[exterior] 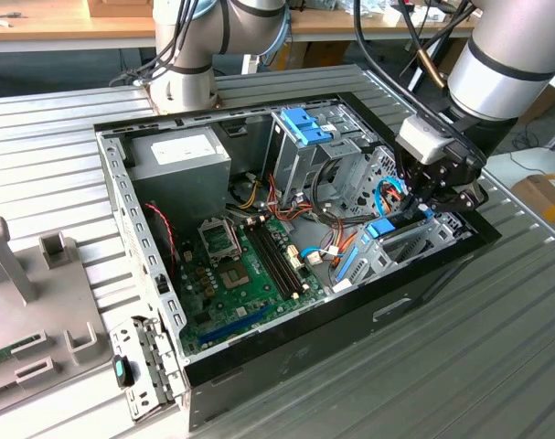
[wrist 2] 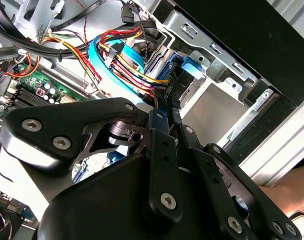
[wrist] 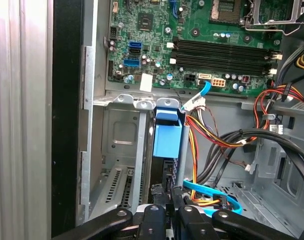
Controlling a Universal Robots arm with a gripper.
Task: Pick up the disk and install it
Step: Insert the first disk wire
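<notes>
The disk (exterior: 378, 230) stands on edge in the drive bay at the corner of the open computer case (exterior: 122, 197) on the exterior view's right. Its blue end tab (wrist: 168, 136) faces the green motherboard, and its dark body runs back to my gripper (wrist: 167, 192). My gripper (exterior: 421, 203) hangs over the bay's far end, and its two black fingers are drawn close together on the disk's thin dark edge. In the second wrist view the gripper (wrist 2: 167, 111) pinches that edge beside the disk's blue rail (wrist 2: 192, 65).
A tall silver cage (exterior: 309, 128) with blue clips stands behind the bay. A curved blue cable (wrist: 212, 192) and bundled wires (wrist: 217, 135) crowd the disk's side. The motherboard (exterior: 240, 265) covers part of the case's floor. A second arm's base (exterior: 181, 73) and a grey fixture (exterior: 21, 293) flank the case. A hand (wrist 2: 297, 195) rests nearby.
</notes>
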